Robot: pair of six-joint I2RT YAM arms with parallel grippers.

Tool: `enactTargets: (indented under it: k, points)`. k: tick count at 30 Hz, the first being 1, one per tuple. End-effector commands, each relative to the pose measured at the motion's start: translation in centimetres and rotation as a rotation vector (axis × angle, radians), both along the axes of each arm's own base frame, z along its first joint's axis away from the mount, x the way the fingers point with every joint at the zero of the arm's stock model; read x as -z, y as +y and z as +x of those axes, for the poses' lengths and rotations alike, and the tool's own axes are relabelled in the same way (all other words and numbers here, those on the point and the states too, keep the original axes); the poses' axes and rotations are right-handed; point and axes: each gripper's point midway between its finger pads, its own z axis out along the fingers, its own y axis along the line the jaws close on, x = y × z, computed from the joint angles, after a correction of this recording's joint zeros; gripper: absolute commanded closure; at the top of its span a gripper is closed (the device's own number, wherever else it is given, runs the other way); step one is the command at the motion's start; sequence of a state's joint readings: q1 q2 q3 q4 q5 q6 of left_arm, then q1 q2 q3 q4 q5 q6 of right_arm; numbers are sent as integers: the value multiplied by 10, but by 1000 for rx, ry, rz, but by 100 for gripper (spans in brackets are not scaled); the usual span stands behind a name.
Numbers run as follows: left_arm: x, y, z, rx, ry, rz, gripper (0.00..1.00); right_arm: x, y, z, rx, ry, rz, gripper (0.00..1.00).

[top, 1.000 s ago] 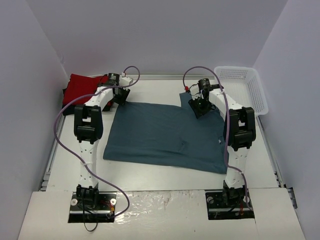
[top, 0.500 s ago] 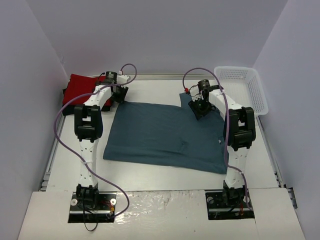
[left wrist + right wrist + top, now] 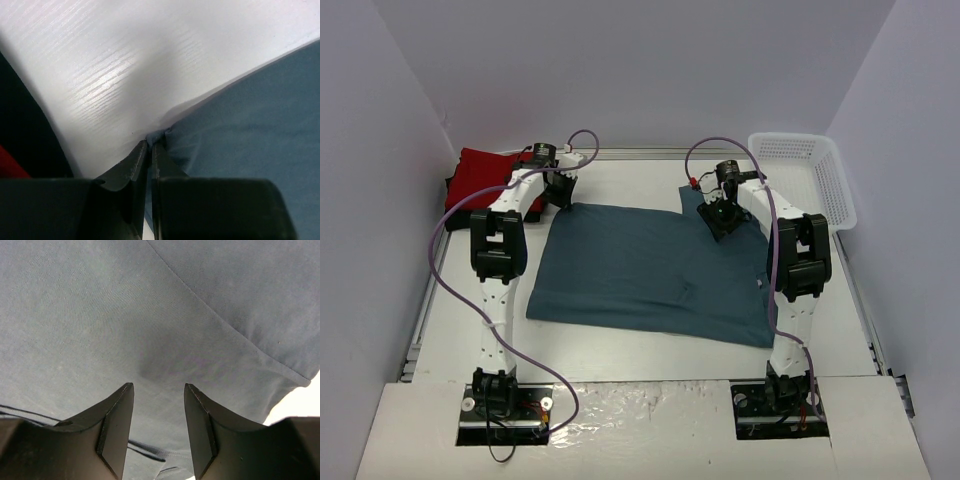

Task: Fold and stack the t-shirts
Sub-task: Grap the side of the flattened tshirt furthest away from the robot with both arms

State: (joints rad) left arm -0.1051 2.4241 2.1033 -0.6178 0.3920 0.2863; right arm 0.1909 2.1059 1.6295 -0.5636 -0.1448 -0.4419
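Observation:
The slate-blue t-shirt (image 3: pixel 650 270) lies spread flat in the middle of the table. My left gripper (image 3: pixel 562 195) is shut on the shirt's far left corner (image 3: pixel 156 136), pinching a small tuck of cloth against the table. My right gripper (image 3: pixel 723 218) hangs open just above the shirt's far right part (image 3: pixel 150 315), its fingers (image 3: pixel 117 425) apart over flat cloth near a hem. The red t-shirt (image 3: pixel 480 175) lies at the far left on top of the black one (image 3: pixel 453 190); a red sliver (image 3: pixel 9 167) and dark cloth show in the left wrist view.
The white lattice basket (image 3: pixel 810 175) stands at the far right by the wall. A metal rail (image 3: pixel 630 155) runs along the table's back edge. Bare white table (image 3: pixel 100 65) lies between the blue shirt and the red pile.
My left gripper has stayed at the shirt corner. My right gripper has moved a little. The shirt lies as before.

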Motion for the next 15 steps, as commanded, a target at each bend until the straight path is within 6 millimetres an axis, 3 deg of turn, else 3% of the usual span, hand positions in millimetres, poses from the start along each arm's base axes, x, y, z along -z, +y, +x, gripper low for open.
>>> enactTargets:
  k: [1,4,8,9,11,12,13,14,15]
  points:
    - [33,11,-27,-12,128,60,98,3,-6,-10,-1,40,-35,59]
    - [21,19,-21,-67,76,83,97,-4,-6,-6,9,19,-32,63]
    - [-15,32,-7,-194,-59,102,98,-22,-5,11,34,-41,-25,65]
    - [-37,33,-6,-210,-100,91,98,-30,-4,20,41,-68,-19,64]
    - [-44,34,-12,-240,-112,79,98,-39,-4,33,54,-104,-20,64]
    - [-61,36,-13,-253,-142,78,98,-45,-4,45,66,-133,-15,64]
    - [-64,38,-15,-270,-146,76,98,-48,-5,51,73,-146,-16,63]
    - [-64,40,-20,-275,-143,84,98,-42,-6,57,82,-141,-18,61]
    - [-74,42,-22,-285,-163,91,98,-55,-5,72,93,-186,-12,61]
